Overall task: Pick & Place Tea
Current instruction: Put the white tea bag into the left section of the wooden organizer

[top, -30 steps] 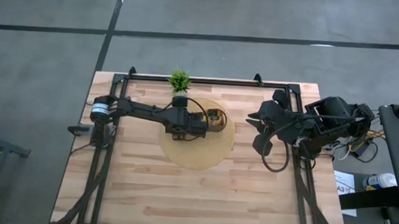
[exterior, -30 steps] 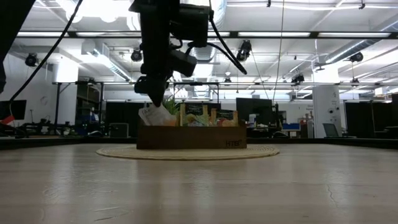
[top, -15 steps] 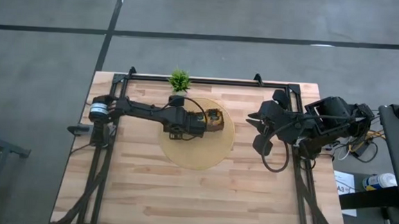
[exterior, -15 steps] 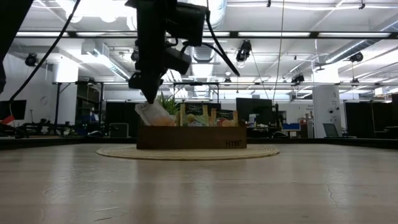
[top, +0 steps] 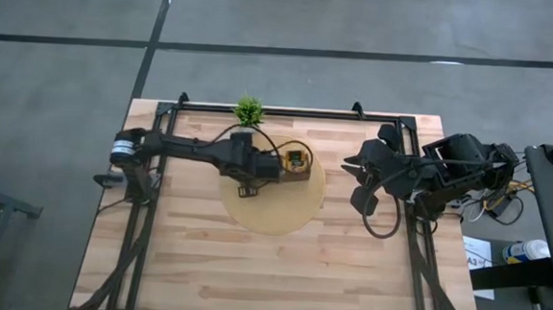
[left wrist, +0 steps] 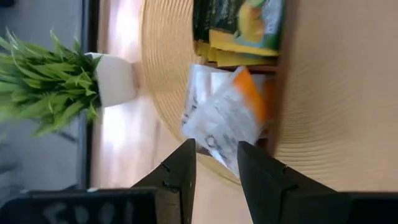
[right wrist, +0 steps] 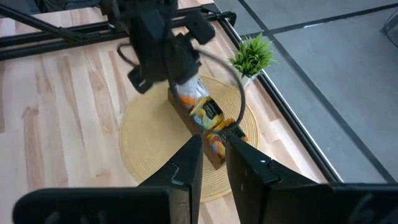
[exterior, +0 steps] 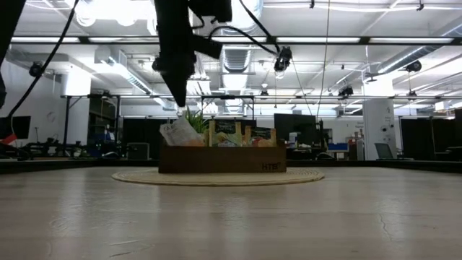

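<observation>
We saw the left arm reach from the table's left edge toward the middle, its left gripper [left wrist: 214, 163] hovering over the near-plant end of the brown tray [top: 295, 172], which sat on a round woven mat [top: 271, 208]. Fingers stood a small gap apart w/ nothing between them — in the left wrist view the gap showed only the sachets below. So: part open, empty, not touching the tea as far as we could tell.

The tea sat in that tray. White-and-orange sachets [left wrist: 225, 116] lay loose and crumpled at the end under the gripper; dark green-and-yellow sachets [left wrist: 244, 23] stood in the next compartment. In the low view the white ones [exterior: 177, 133] poked up above the tray wall at a tilt. A small potted plant [top: 248, 110] stood just beyond the mat, near the table's back edge.

Handling, our judgement: paper sachets — v. light, thin, soft, prob. a bit slick, easy to crease. Best hold looked like a pinch across a free upper edge or corner that stuck above the wall; a neighbour could well come up along with it.

Further right, the right arm sat folded at the table's right edge, well apart from the tray. The right gripper [right wrist: 213, 159] showed a narrow gap between its fingers, holding nothing.
</observation>
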